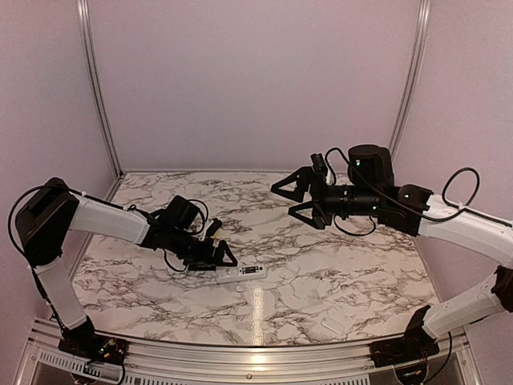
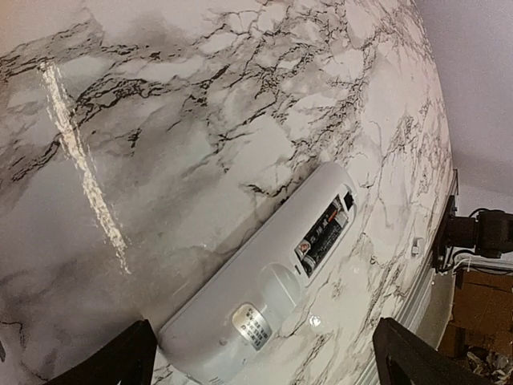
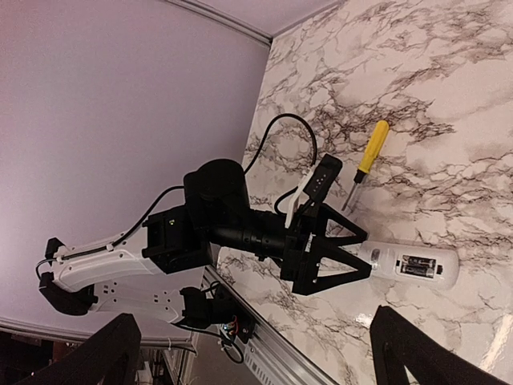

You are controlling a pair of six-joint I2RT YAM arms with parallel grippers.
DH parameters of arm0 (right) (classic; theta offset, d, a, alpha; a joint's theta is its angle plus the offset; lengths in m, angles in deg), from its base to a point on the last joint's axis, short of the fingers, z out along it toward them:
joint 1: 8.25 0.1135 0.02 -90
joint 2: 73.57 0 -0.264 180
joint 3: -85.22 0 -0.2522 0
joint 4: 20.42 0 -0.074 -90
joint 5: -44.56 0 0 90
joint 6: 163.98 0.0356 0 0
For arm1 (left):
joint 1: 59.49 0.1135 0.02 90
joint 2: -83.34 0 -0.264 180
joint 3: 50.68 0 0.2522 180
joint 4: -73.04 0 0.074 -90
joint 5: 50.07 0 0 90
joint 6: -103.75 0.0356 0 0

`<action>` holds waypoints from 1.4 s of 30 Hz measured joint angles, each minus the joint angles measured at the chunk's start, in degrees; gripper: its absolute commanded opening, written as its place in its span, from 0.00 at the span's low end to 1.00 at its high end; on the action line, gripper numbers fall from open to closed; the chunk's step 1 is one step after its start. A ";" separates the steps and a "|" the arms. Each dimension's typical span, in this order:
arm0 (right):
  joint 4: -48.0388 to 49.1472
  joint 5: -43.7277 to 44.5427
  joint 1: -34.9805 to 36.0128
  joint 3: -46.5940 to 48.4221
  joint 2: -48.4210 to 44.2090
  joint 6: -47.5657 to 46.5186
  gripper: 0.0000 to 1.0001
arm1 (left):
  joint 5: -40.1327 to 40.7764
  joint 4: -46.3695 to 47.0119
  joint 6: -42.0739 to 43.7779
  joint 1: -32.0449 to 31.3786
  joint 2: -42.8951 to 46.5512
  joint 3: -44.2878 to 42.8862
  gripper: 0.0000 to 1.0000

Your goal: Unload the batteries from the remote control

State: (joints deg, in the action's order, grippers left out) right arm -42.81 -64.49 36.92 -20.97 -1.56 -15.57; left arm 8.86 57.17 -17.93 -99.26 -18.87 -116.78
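I see the remote (image 2: 240,309) lying flat on the table (image 2: 160,160), left of centre and toward the near edge in the top view. It's a slim white bar, back face up, with a small printed label (image 2: 252,325) near one end. Its dark recess is uncovered, and the batteries (image 2: 323,235) still sit inside it. They're dark and slim, with some reddish print. From the right wrist they read as two dark shapes next to each other.
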 measured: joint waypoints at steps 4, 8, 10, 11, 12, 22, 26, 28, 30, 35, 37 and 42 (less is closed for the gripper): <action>-0.02 -0.07 -0.20 0.00 -0.31 -0.09 0.99 | 3.58 -4.72 2.36 0.02 2.14 -1.40 0.99; 0.02 -0.11 -0.39 -0.33 -1.42 -0.20 0.98 | 7.80 -9.27 5.16 0.02 5.16 -3.72 0.99; 0.02 -0.09 -0.57 -0.83 -2.16 -0.17 0.98 | 10.19 -11.47 6.73 0.02 6.62 -5.09 0.99; 0.04 -0.09 -0.59 -1.11 -2.47 -0.20 0.98 | 11.74 -12.66 7.69 0.02 7.50 -5.88 0.99; 0.07 -0.09 -0.61 -1.40 -2.73 -0.17 0.98 | 13.11 -13.73 8.55 0.02 8.22 -6.58 0.99; -0.02 0.11 -0.72 -2.69 -4.35 -0.20 0.98 | 31.71 -20.06 14.49 0.02 16.81 -8.68 0.99; -0.04 0.13 -0.72 -2.69 -4.81 -0.17 0.98 | 37.44 -21.03 16.35 0.39 17.57 -8.68 0.99; -0.09 0.11 -0.72 -2.69 -4.90 -0.20 0.98 | 38.80 -21.73 17.00 0.83 16.94 -8.68 0.96; -0.37 0.13 -0.72 -2.69 -5.03 -0.20 0.99 | 39.10 -22.45 17.68 1.44 15.61 -8.68 0.93; -1.75 0.20 -0.74 -2.69 -5.95 -0.22 0.98 | 38.53 -24.22 19.80 2.32 10.12 -8.70 0.87; -2.27 0.28 -0.72 -2.69 -6.49 -0.22 0.98 | 37.38 -24.76 20.87 2.49 7.96 -8.70 0.84; -3.04 0.61 -0.74 -3.10 -8.31 -0.20 0.99 | 34.23 -25.70 23.87 2.73 3.26 -10.99 0.77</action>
State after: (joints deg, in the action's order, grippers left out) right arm -45.85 -63.88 36.17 -24.07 -9.87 -15.77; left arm 43.09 31.46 5.94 -96.52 -15.62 -127.77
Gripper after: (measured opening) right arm 0.985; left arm 0.806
